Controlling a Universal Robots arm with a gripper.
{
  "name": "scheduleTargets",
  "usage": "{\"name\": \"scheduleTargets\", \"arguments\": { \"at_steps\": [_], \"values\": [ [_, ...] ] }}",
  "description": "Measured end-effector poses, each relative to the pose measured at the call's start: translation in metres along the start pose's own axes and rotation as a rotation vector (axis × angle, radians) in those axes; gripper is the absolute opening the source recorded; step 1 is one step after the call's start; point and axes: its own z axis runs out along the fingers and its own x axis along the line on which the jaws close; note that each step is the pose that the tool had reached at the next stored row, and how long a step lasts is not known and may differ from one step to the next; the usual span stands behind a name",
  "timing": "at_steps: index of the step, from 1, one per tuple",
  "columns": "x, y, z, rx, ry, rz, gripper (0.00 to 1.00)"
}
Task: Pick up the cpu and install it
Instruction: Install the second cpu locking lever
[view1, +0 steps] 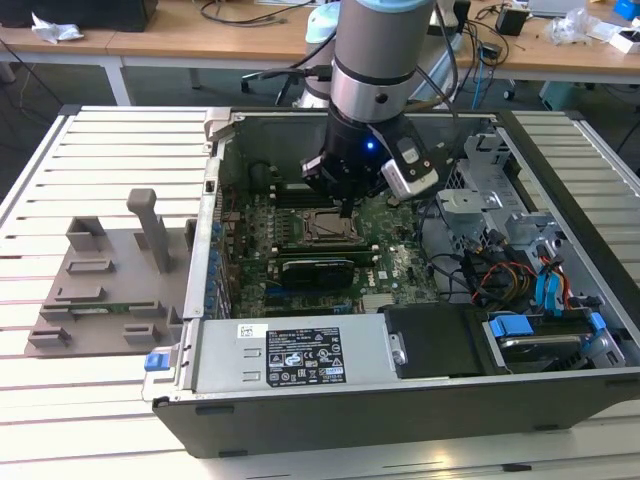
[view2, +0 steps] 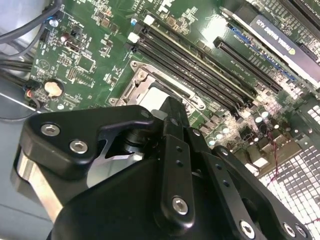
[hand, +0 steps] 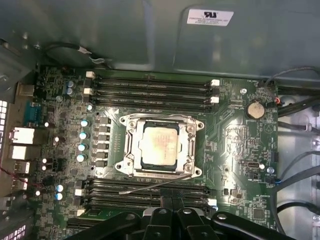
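Note:
The cpu (hand: 159, 146), a square chip with a silver-grey top, lies flat inside the metal socket frame (hand: 131, 150) in the middle of the green motherboard (hand: 240, 145). A corner of the cpu (view2: 152, 96) shows just beyond the black fingers in the second wrist view. My gripper (view1: 345, 207) hangs inside the open computer case, right above the socket (view1: 322, 228). Its two fingertips (hand: 168, 202) are pressed together, and the gripper (hand: 172, 202) holds nothing. A thin wire lever (hand: 150, 186) lies slanted beside the socket.
Black memory slots (hand: 150, 90) run along both sides of the socket. A dark expansion card (view1: 318, 268) sits near it. Drive cages and cable bundles (view1: 510, 270) fill the case at the exterior view's right. A grey fixture (view1: 110, 275) stands on the slatted table at the exterior view's left.

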Motion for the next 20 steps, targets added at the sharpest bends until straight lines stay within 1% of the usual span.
{"name": "scheduleTargets", "arguments": {
  "at_steps": [7,11,13,15,18,19,20],
  "values": [
    [0.0011,-0.0023,0.0064,0.0001,0.0001,0.000,0.11],
    [0.0014,-0.0052,0.0147,0.0000,0.0000,0.000,0.11],
    [0.0014,-0.0060,0.0174,0.0001,0.0001,0.000,0.11],
    [0.0015,-0.0078,0.0248,0.0000,0.0000,0.000,0.11],
    [0.0016,-0.0093,0.0313,-0.0001,0.0000,0.000,0.11],
    [0.0016,-0.0103,0.0349,-0.0001,0.0000,0.000,0.11],
    [0.0021,-0.0107,0.0371,-0.0005,-0.0001,0.000,0.11]
  ]
}}
